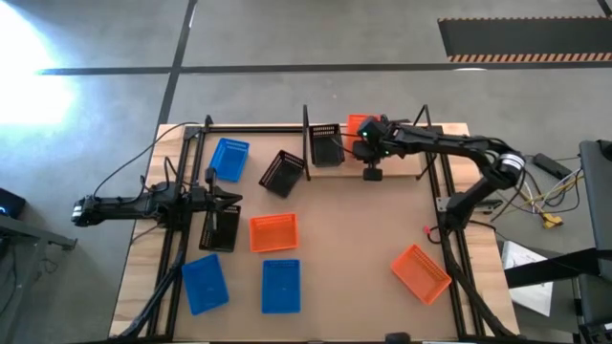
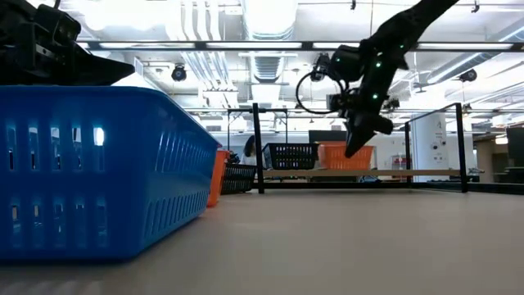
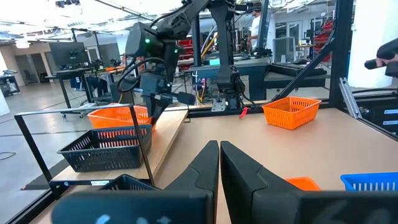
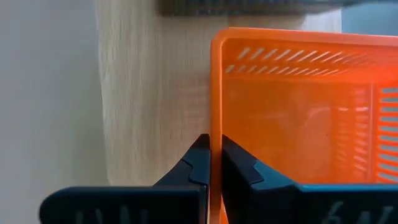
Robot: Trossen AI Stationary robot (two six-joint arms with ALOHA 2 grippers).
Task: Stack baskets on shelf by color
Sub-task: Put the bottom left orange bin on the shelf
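The shelf [image 1: 402, 164] stands along the table's far edge. A black basket [image 1: 326, 145] sits on its light-wood plank. Beside it is an orange basket [image 1: 358, 124], with my right gripper [image 1: 371, 145] shut on its wall; in the low view the basket [image 2: 340, 156] sits at plank level. My left gripper [image 1: 234, 199] hovers shut near the table's left side, just above a black basket [image 1: 220, 227], touching nothing. Loose on the table lie three blue baskets [image 1: 229, 158] [image 1: 204, 283] [image 1: 281, 286], two orange baskets [image 1: 273, 232] [image 1: 421, 272] and a tilted black one [image 1: 283, 173]. My right gripper pinches one side wall of the orange basket at its rim [image 4: 216, 124], one finger [image 4: 198, 158] outside and one [image 4: 236, 162] inside. The fingers come from above, pointing down. The basket is upright over the shelf plank [image 4: 149, 93]; whether its bottom rests there I cannot tell.
Black metal uprights [image 1: 305, 134] frame the shelf, and black rails run along the table's left and right sides. There is bare tabletop in the middle [image 1: 363, 229]. Cables hang off the table's left and right edges. A person's hand shows beyond the table [image 3: 385, 59].
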